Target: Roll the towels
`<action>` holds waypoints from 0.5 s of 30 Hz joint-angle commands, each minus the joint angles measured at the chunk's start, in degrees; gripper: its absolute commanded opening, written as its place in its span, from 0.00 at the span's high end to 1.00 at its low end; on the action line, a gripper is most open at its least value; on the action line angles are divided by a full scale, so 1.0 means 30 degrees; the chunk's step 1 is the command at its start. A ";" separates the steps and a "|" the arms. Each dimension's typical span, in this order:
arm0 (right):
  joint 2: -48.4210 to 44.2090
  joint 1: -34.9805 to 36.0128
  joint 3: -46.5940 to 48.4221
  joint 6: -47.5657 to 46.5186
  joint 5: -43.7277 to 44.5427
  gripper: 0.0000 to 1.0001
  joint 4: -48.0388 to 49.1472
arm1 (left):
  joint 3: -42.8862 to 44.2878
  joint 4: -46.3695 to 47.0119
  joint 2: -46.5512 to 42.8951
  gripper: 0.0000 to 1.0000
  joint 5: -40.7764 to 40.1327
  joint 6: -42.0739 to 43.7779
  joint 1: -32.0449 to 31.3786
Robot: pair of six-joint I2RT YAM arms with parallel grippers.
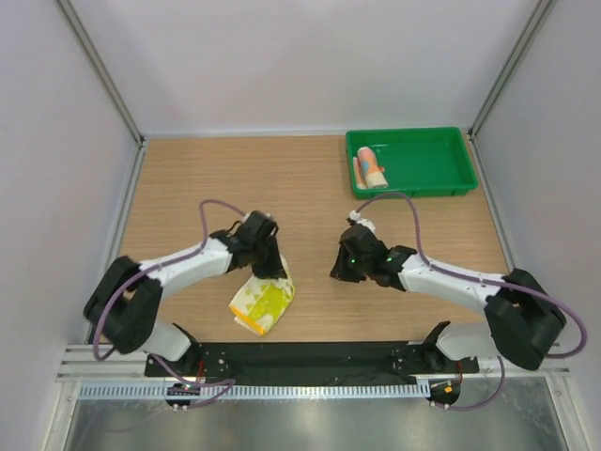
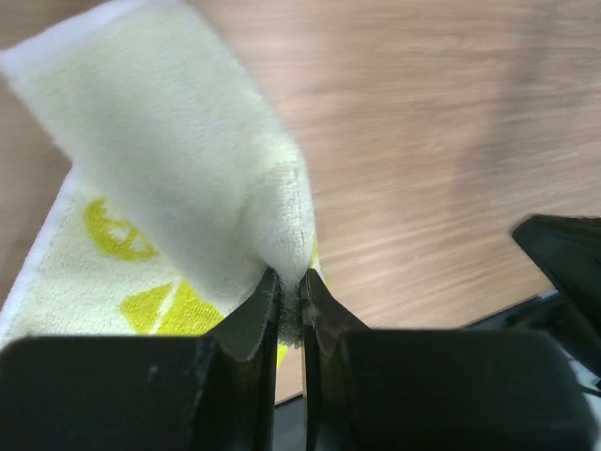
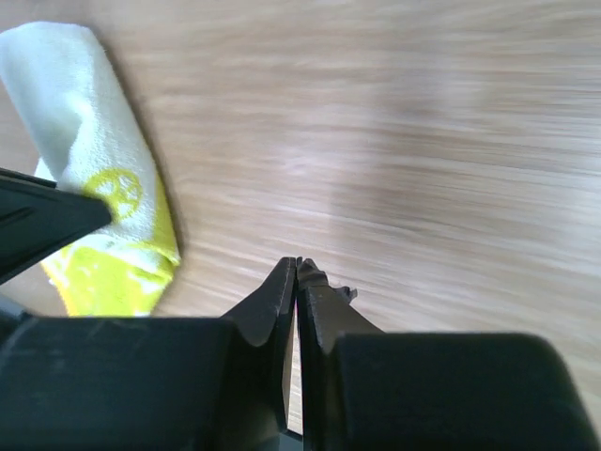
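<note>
The yellow towel point(image 1: 262, 302) with a white-green pattern lies partly folded on the wooden table near the front. My left gripper point(image 1: 273, 270) is shut on its upper edge and lifts a pale fold point(image 2: 188, 150); the towel also shows in the right wrist view point(image 3: 99, 207). My right gripper point(image 1: 344, 266) is shut and empty above bare table, to the right of the towel point(image 3: 297, 266). The light blue and orange-pink towel point(image 1: 370, 166) sits as a short roll in the green tray.
A green tray point(image 1: 432, 169) stands at the back right of the table. Grey walls enclose the table on three sides. A black rail point(image 1: 310, 360) runs along the near edge.
</note>
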 commanded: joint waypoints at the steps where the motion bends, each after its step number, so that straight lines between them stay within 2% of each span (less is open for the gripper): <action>1: -0.2395 -0.0800 0.1153 0.0186 0.6200 0.89 -0.6727 | 0.4627 -0.2828 0.3387 1.00 -0.1725 0.5085 -0.1369; 2: -0.3212 -0.1094 0.1532 0.0652 0.6788 0.89 -0.7558 | 0.5830 -0.3536 0.4209 1.00 -0.2543 0.5734 -0.2446; 3: -0.3539 -0.1474 0.1710 0.0889 0.7229 0.85 -0.8407 | 0.8626 -0.4529 0.5058 1.00 -0.3450 0.6321 -0.2979; 4: -0.3833 -0.2434 0.1799 0.1007 0.7726 0.84 -0.9663 | 0.9901 -0.6337 0.6778 1.00 -0.5229 0.7342 -0.3623; 6: -0.4829 -0.3406 0.1741 0.1155 0.7848 0.83 -1.0492 | 1.3115 -0.7843 0.8136 1.00 -0.6763 0.8110 -0.5351; 9: -0.6293 -0.4610 0.1449 0.1476 0.7906 0.81 -1.1548 | 1.5093 -0.9517 0.9518 1.00 -0.8904 0.8728 -0.7637; 12: -0.7492 -0.5168 0.1244 0.2031 0.8054 0.73 -1.2282 | 1.5305 -1.0426 1.0017 1.00 -1.0808 0.8263 -0.9777; 13: -0.7730 -0.5227 0.1156 0.2121 0.7937 0.64 -1.2254 | 1.4957 -1.0892 1.0047 1.00 -1.1277 0.7970 -1.0245; 15: -0.7966 -0.5257 0.0746 0.2093 0.6769 0.51 -1.1584 | 1.3963 -1.0985 0.9815 1.00 -1.1953 0.6571 -1.1153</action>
